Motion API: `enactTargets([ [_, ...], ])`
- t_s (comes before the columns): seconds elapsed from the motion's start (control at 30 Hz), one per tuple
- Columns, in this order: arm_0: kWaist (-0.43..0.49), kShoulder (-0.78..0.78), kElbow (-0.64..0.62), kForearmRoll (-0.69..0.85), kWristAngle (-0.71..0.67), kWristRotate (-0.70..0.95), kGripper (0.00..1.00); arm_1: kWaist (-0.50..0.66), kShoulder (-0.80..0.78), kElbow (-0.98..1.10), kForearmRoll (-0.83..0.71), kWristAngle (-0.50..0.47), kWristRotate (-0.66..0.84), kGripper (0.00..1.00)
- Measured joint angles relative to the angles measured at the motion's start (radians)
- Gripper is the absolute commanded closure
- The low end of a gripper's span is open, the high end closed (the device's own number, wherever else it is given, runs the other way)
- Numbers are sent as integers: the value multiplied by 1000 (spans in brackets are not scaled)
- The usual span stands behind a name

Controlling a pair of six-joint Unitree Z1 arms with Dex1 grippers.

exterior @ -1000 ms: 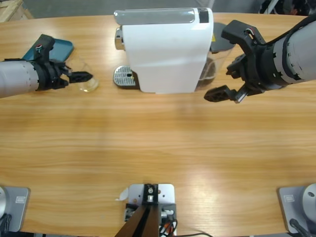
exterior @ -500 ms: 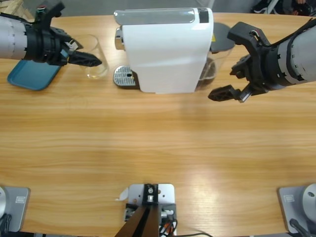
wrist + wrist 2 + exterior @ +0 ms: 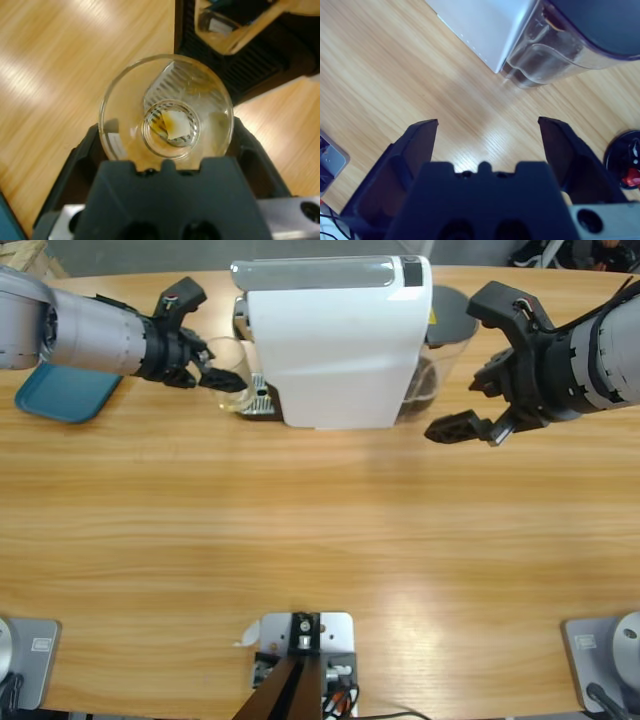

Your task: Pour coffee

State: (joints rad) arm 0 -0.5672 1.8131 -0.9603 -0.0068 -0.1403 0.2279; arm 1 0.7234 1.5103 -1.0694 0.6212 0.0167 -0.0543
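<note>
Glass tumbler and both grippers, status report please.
Left gripper shut on glass tumbler, over drip grate. Coffee: none. Right gripper open, empty. Nothing blocking.

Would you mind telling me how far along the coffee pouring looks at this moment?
Done: the left gripper is shut on the glass tumbler, which is empty.

In hand: the tumbler is over the drip grate at the white coffee machine.

Left: no liquid is entering the glass yet, so the pour itself remains. The right gripper is open and empty beside the machine.
</note>
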Motion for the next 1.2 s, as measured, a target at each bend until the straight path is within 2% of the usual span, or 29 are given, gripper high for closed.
enactTargets([
  [0.23, -2, 26, -1, -57, 0, 22, 654, -3, 0, 0, -4, 14, -2, 110],
  [0.3, -2, 33, -1, -68, 0, 25, 592, -3, 0, 0, -6, 14, -2, 110],
  [0.6, -40, 37, -1, -90, 0, 29, 585, -3, 0, 1, -9, 21, -3, 110],
  [0.63, -44, 37, -1, -90, 0, 29, 557, -3, 0, 1, -9, 21, -3, 110],
  [0.73, -44, 37, -1, -90, 0, 29, 125, -3, 0, 1, -9, 21, -3, 110],
  [0.77, -44, 37, -1, -90, 0, 29, 26, -3, 0, 3, -9, 21, -3, 110],
  [0.83, -44, 37, -1, -90, 0, 29, 1, -3, 0, 6, -9, 21, -3, 110],
  [1.2, -54, 37, 2, -99, 0, 25, 0, -3, 0, 8, -12, 21, -3, 115],
])
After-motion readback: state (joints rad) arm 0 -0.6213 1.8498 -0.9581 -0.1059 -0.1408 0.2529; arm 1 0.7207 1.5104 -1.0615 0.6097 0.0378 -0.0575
